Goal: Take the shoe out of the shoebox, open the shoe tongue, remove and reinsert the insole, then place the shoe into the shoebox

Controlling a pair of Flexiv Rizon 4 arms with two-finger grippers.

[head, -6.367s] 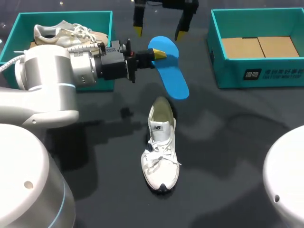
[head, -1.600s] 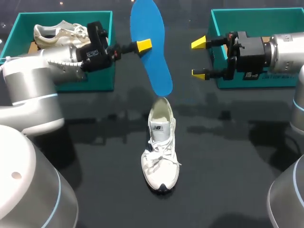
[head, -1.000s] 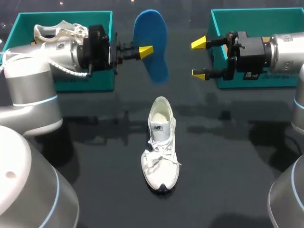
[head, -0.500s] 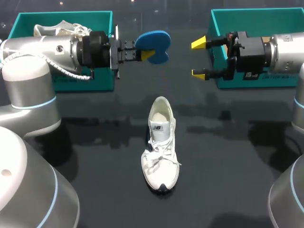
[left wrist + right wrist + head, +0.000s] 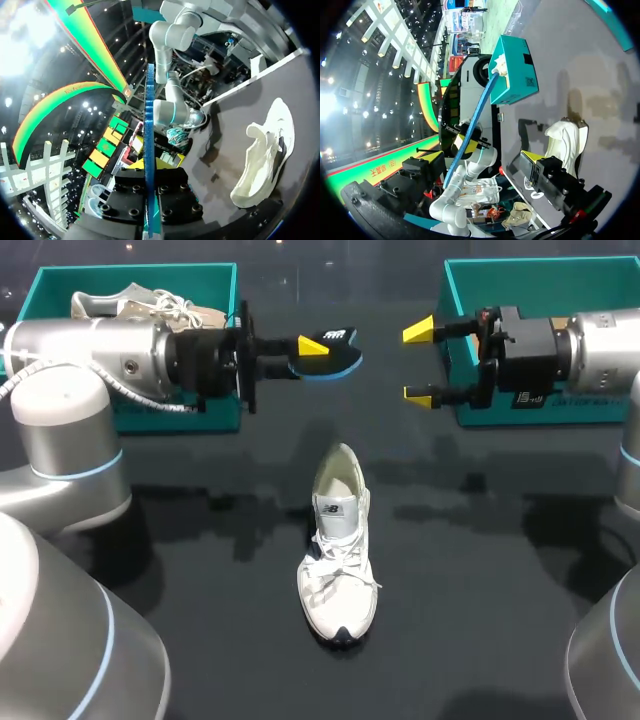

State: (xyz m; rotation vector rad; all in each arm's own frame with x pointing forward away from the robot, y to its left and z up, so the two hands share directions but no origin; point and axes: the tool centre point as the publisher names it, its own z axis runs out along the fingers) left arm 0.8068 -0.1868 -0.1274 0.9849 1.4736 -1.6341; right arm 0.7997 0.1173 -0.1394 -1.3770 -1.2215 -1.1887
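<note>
The left arm (image 5: 70, 390) and right arm (image 5: 605, 345) are thick silver-grey tubes with rounded white joints, each ringed by a thin pale-blue band. A ribbed grey cable (image 5: 140, 390) runs along the left arm. The left tool (image 5: 312, 345) and right tool (image 5: 420, 362) are black blocks (dotted with screws) ending in yellow tips.

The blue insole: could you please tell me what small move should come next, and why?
Probably pass the insole to the right gripper: the left gripper is shut on it, holding it flat in the air beyond the heel, and the right gripper is open.
</note>
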